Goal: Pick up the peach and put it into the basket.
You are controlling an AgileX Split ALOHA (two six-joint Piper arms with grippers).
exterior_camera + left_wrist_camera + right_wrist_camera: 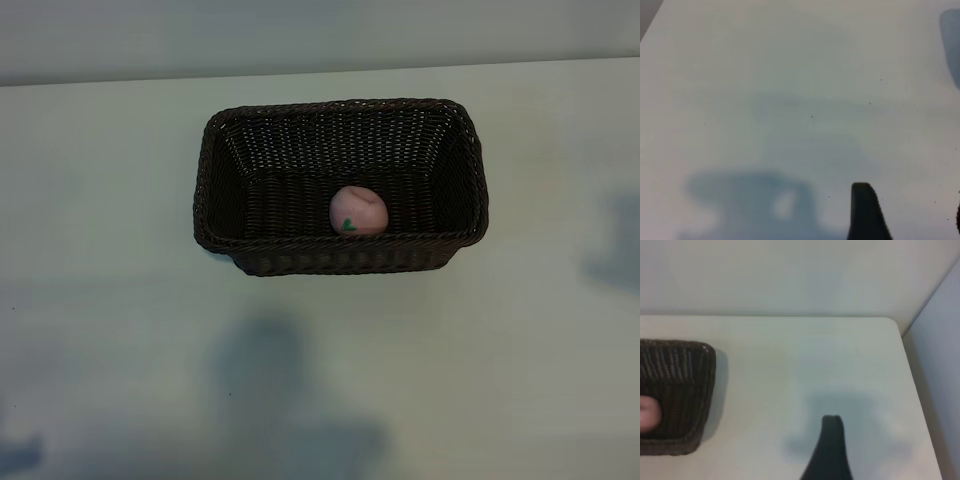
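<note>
You find the peach (358, 211) already inside the basket (215, 200), on its floor against the near long wall, a little to the right of the middle. It looks small, round and smooth, probably light, so it may roll; take it across its widest part if you must take it again. The basket is dark woven wicker, rectangular, with rounded corners and deep stiff sides. It stands on a pale, smooth tabletop (100, 300). The fingers of both arms stand open and hold nothing; the right fingers (829, 450) are high above the table, well away from the basket.
</note>
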